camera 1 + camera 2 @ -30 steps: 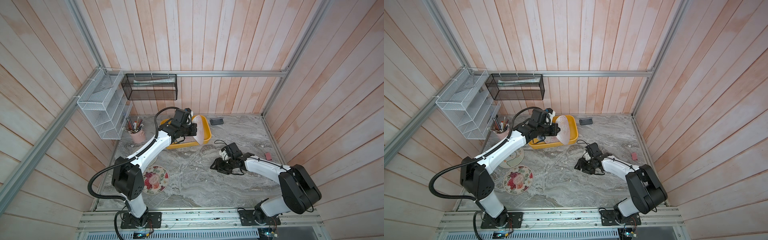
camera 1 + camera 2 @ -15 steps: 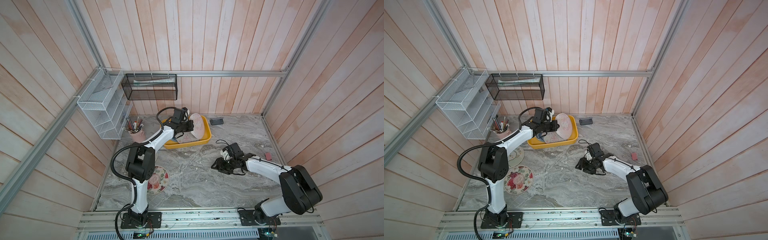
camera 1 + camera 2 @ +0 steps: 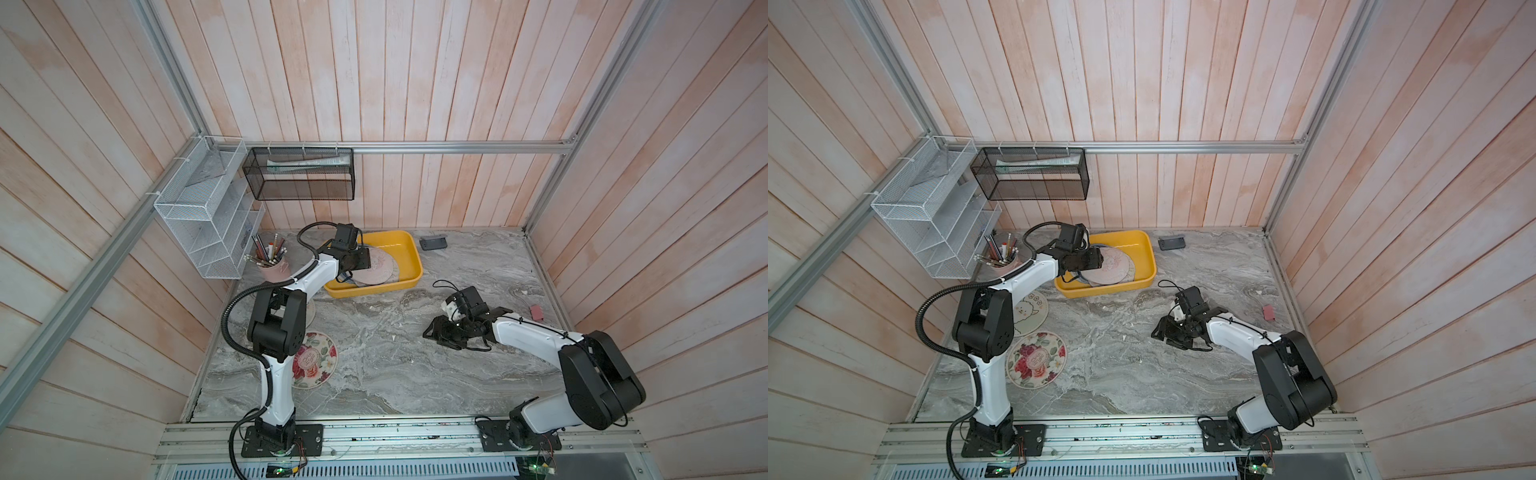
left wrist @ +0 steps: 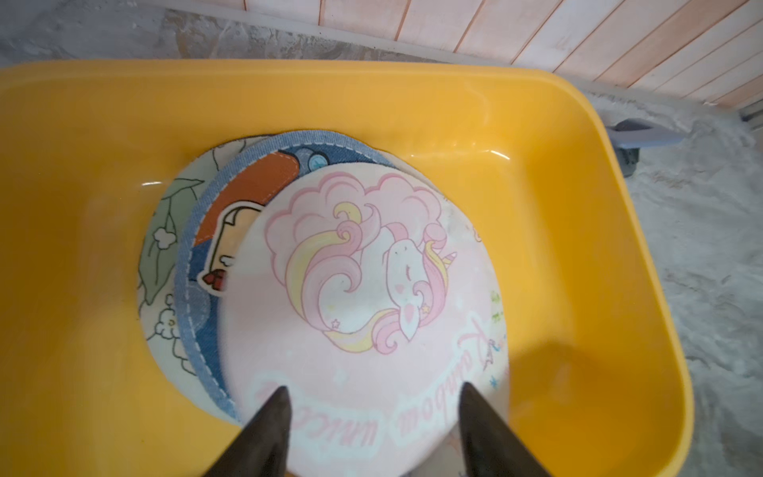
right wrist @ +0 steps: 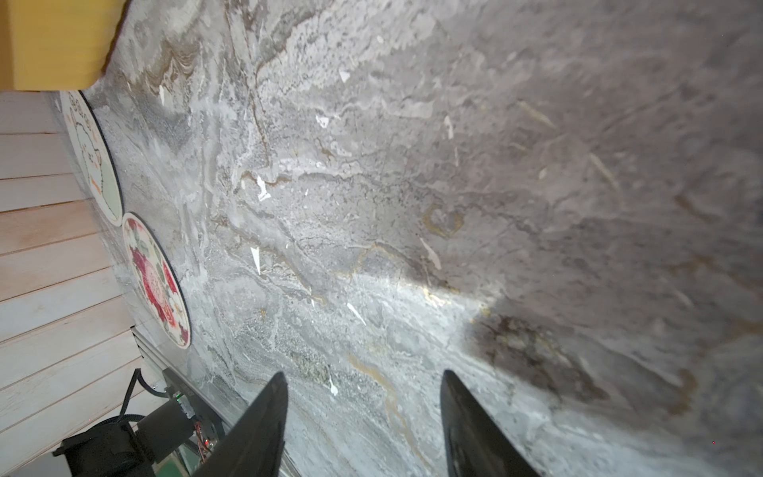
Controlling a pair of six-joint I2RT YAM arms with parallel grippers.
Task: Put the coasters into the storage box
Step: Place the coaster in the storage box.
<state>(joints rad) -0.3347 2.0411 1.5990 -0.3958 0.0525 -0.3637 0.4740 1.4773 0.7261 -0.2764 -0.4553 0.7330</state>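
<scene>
The pink coaster [image 4: 363,289] has dropped flat into the storage box [image 4: 578,165], beneath the spread-jawed left end effector [image 4: 373,386].

Soft daylight, blurred wrist views, wide-angle bowing

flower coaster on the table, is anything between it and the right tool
Nothing visible does. Only bare marble table lies between the right tool and the flower coaster, in both top views and in the right wrist view. The sheep coaster sits beside the flower coaster, off that line.
</scene>
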